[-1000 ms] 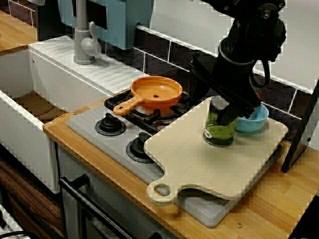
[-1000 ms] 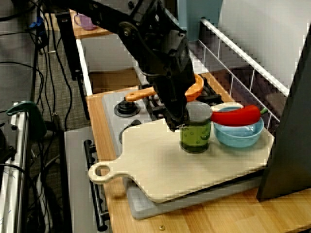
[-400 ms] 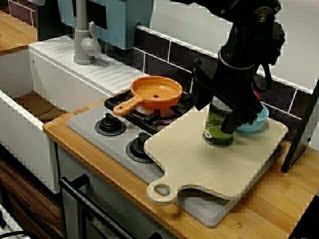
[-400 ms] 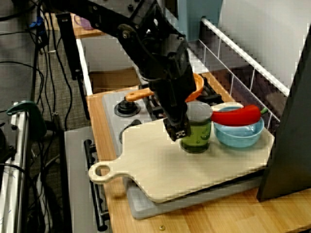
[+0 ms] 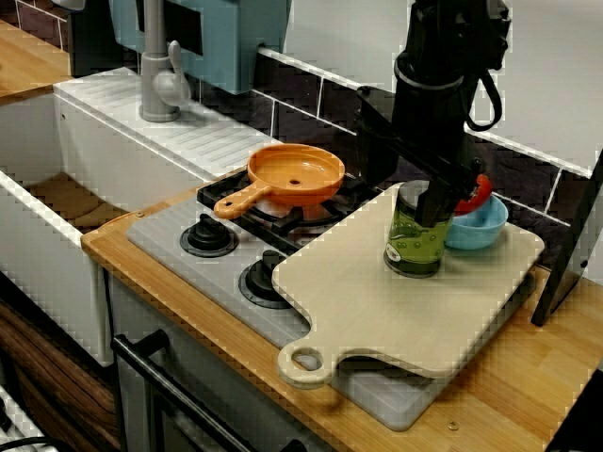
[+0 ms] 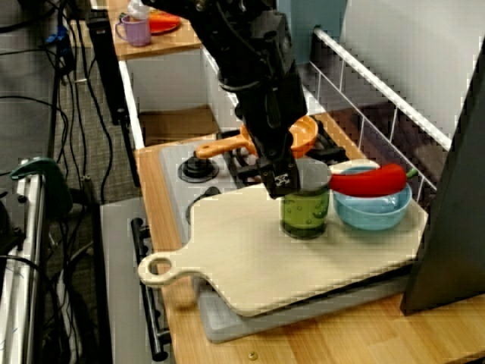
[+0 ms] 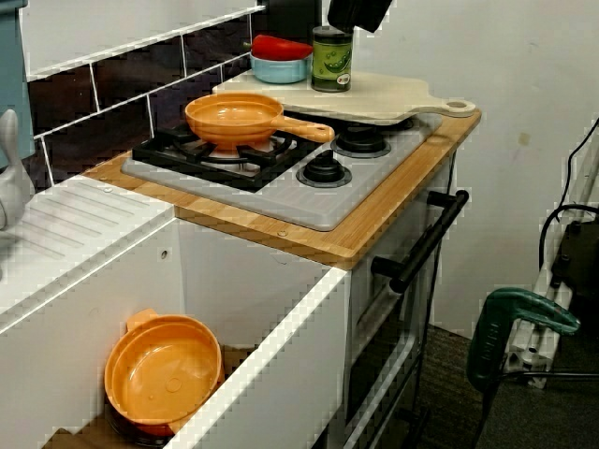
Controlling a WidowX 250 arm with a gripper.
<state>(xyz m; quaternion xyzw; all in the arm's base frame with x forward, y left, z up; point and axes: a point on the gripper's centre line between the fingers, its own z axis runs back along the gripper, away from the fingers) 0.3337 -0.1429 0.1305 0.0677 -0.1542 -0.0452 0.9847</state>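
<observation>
Gripper (image 5: pixel 435 200) hangs right at the top of the can (image 5: pixel 415 240), one of the fingers (image 6: pixel 281 180) showing at the lid's near side. The fingers are spread, not pinched. In the view from the sink end, the black tip sits above the lid, not wrapped round it. The can stands upright on the board (image 5: pixel 377 301), toward its back corner.

To work this can cleanly, I'd say keep the fingers square to its sides and centred. It is tall and narrow, and a glancing touch near the lid could tip it.

Tight on the far side: the bowl (image 5: pixel 482 229) sits just beside the can, with a red pepper (image 6: pixel 371 180) lying across it. Past that a dark slanted panel (image 6: pixel 447 212) closes off that end, and the tiled wall is close behind. Open room is toward the front, with bare board all the way to the handle hole. The pan (image 5: pixel 295 174) on the burner is well apart. The board overhangs the surface edge, so pressing down near the front is risky.
</observation>
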